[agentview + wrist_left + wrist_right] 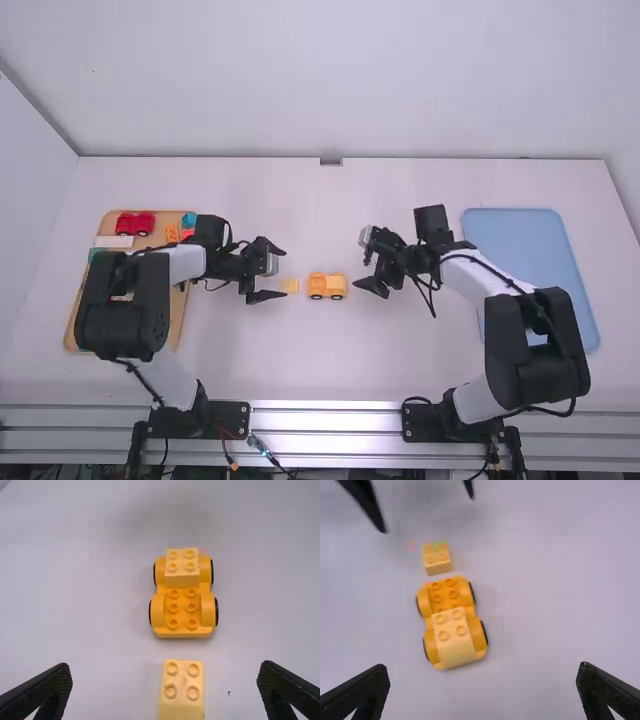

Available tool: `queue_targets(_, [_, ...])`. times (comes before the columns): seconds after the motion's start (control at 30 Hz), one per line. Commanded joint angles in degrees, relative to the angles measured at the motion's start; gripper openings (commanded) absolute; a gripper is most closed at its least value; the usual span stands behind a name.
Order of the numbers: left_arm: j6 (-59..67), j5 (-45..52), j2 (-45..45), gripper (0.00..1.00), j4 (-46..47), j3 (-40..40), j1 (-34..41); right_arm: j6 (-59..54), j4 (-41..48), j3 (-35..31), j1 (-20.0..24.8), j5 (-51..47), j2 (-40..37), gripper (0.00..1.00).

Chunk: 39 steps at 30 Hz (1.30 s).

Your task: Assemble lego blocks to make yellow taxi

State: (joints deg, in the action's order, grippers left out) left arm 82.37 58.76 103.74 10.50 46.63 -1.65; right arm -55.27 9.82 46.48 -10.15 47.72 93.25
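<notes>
Left claw [283, 273] wide open, empty. Loose yellow brick [182, 692] on desk [300, 365] just ahead, between it and taxi base [183, 607], whose long axis points at that claw. Left's nearer, likely picks. Right claw [359, 260] wide, empty.

Robotics lab, white table [400, 375], metal rail [325, 418], cables, plain white walls

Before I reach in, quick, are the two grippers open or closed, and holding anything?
Left gripper: open, holding nothing; a loose yellow block sits close by.
Right gripper: open, holding nothing.
</notes>
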Motion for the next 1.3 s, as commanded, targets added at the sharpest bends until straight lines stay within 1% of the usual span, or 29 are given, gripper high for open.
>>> queue_targets(0.0, [1.03,3.28,2.97,0.99,-0.24,1.31,0.11,-6.58,-2.14,-2.73,1.60,9.97,0.09,0.99])
queue_targets(0.13, [0.63,4.79,7.06,0.99,-0.92,2.91,0.87,-2.69,-8.17,-5.92,1.79,9.64,0.09,0.99])
queue_targets(0.27, [-0.46,4.92,10.97,0.99,-1.44,4.72,1.03,0.26,-13.14,-8.11,0.33,9.22,0.09,0.99])
queue_targets(0.4, [-0.50,4.63,13.09,0.99,-3.48,4.28,1.14,-0.22,-14.01,-8.98,-1.99,8.09,0.15,0.99])
queue_targets(0.5, [-0.48,4.74,14.03,0.99,-3.80,4.17,1.01,0.02,-15.04,-9.01,-2.91,6.38,1.16,0.99])
queue_targets(0.7, [-0.50,4.72,15.54,0.81,-3.69,4.20,1.68,4.68,-21.59,-8.96,-3.23,6.62,5.79,0.99])
queue_targets(0.77, [-0.50,4.24,15.58,0.74,-3.52,4.20,1.68,4.85,-22.25,-8.96,-2.73,8.11,6.14,0.99])
queue_targets(0.8, [-0.50,4.20,15.58,0.73,-3.52,4.20,1.64,4.87,-22.29,-8.96,-2.67,8.26,6.12,0.99])
queue_targets(0.87, [-0.50,3.69,15.58,0.67,-3.52,4.20,1.68,4.87,-22.75,-8.96,-2.16,9.49,6.12,0.99])
queue_targets(0.9, [-0.57,2.82,15.58,0.63,-3.48,4.17,1.70,4.90,-22.91,-8.96,-1.86,9.38,6.12,0.99])
queue_targets(1.07, [-0.68,1.77,15.58,0.56,-3.54,3.45,1.70,4.90,-22.86,-8.94,-1.53,9.46,6.12,0.99])
queue_targets(1.27, [-0.70,1.68,15.58,0.42,-3.91,3.17,1.70,4.90,-23.06,-8.96,-1.44,9.53,6.12,0.99])
